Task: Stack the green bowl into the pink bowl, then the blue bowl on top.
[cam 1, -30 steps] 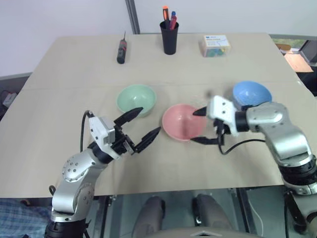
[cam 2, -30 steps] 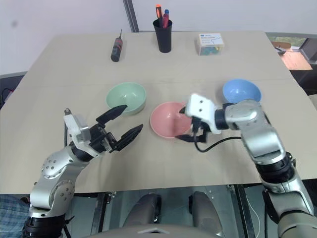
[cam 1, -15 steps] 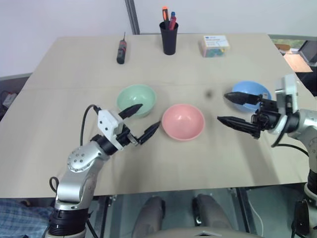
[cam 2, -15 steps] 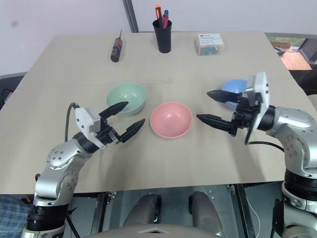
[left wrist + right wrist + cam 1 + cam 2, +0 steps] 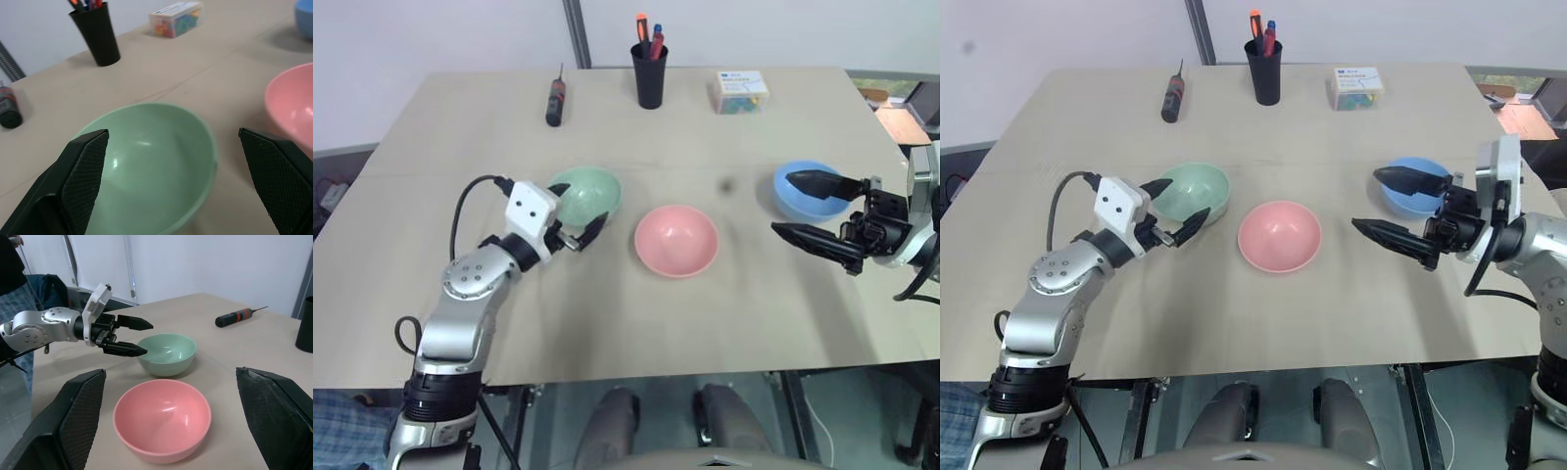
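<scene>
The green bowl [image 5: 592, 191] stands left of centre on the table, with the pink bowl [image 5: 676, 240] beside it to the right and nearer. The blue bowl [image 5: 806, 196] is at the right. My left gripper [image 5: 579, 206] is open at the green bowl's near-left side; the bowl [image 5: 156, 161] lies between its fingers [image 5: 83, 166], and I cannot tell whether they touch it. My right gripper [image 5: 783, 203] is open and holds nothing; it points left, with its upper finger over the blue bowl. The pink bowl [image 5: 164, 418] is ahead of it.
At the table's far side stand a black pen cup [image 5: 648, 76], a screwdriver [image 5: 553, 101] and a clear box of coloured bits [image 5: 739, 90]. A person [image 5: 12, 269] stands beyond the table's left side. The table edge runs close to my right gripper.
My left gripper has moved forward up to the green bowl. My right gripper has drawn back from the pink bowl, to the right beside the blue bowl. Both stayed open.
</scene>
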You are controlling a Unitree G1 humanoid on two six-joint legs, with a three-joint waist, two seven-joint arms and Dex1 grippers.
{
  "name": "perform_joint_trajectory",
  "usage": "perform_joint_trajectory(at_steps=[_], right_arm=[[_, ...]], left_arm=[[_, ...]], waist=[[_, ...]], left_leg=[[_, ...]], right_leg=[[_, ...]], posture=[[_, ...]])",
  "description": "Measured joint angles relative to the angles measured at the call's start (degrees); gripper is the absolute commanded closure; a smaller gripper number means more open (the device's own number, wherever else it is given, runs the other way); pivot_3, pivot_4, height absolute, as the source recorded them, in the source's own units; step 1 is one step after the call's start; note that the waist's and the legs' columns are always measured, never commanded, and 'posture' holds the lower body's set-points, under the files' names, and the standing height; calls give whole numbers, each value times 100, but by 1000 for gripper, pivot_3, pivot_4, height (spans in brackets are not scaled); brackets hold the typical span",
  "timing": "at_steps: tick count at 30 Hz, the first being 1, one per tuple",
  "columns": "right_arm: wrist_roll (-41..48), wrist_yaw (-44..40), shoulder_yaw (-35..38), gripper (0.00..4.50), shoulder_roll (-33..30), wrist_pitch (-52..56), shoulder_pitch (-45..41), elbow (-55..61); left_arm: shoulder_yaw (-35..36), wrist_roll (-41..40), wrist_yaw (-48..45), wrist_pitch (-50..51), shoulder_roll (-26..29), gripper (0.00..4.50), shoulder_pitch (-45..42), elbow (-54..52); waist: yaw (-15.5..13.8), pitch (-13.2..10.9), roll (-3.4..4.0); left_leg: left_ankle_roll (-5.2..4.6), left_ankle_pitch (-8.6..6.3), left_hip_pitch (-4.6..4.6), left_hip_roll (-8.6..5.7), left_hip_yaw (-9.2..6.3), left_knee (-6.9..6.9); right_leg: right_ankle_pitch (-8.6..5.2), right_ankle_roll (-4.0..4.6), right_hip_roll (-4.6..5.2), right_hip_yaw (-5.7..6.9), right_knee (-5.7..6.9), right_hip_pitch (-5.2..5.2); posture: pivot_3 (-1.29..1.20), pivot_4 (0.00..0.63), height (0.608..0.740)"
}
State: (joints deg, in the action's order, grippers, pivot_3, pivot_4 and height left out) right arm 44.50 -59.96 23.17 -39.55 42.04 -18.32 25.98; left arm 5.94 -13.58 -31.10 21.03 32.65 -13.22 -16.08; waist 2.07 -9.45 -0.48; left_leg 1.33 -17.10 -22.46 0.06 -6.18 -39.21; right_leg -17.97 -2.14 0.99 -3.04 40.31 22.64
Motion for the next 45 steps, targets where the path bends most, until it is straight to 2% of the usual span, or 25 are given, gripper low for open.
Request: perform_joint_trajectory(at_steps=[5,12,15,22,24,25,35,45], right_arm=[[20,101,-47,30,-27,-137,44,-16],[125,173,-100,30,-167,-234,70,-31],[217,174,-79,0,-232,-265,176,-25],[294,181,-66,0,-364,-416,436,-25],[293,186,-66,0,-404,-452,468,-26],[293,186,-66,0,-426,-485,489,-25],[400,307,-82,0,-450,-479,516,5],[499,373,-228,0,-457,-487,580,38]], left_arm=[[-251,160,-173,112,158,0,-44,297],[-644,495,-591,-181,333,0,-618,938],[-702,658,-717,-343,415,652,-793,1304],[-851,800,-1008,-605,435,3561,-1029,1730],[-885,807,-1073,-643,434,4245,-1044,1753],[-890,820,-1107,-660,433,4401,-1058,1772],[-862,798,-1479,-786,531,4401,-1103,1782],[-607,-267,-1850,-810,25,4401,-1401,1064]], waist=[[-6,0,0],[-21,-1,-1],[-1,-1,0],[-5,-1,-1],[-2,-1,-1],[-2,-1,-1],[-5,-1,-1],[-22,-2,-3]], left_leg=[[1,0,-1,-1,-1,0],[1,0,-3,-1,0,0],[1,0,-4,-1,1,0],[1,0,-6,-2,0,-1],[1,1,-6,-1,-1,0],[1,1,-5,-1,-1,0],[1,1,-6,-1,-1,-2],[5,3,-13,-2,-5,-11]], right_leg=[[0,0,1,0,0,0],[0,0,0,4,-4,0],[0,0,0,2,-6,0],[0,0,1,5,-7,0],[0,0,0,5,-5,0],[0,0,0,5,-5,0],[0,0,0,6,-4,0],[0,0,2,10,-5,0]], posture=[[0,150,740],[0,150,740],[0,150,740],[0,150,740],[0,150,740],[0,150,740],[0,150,740],[0,150,740]])
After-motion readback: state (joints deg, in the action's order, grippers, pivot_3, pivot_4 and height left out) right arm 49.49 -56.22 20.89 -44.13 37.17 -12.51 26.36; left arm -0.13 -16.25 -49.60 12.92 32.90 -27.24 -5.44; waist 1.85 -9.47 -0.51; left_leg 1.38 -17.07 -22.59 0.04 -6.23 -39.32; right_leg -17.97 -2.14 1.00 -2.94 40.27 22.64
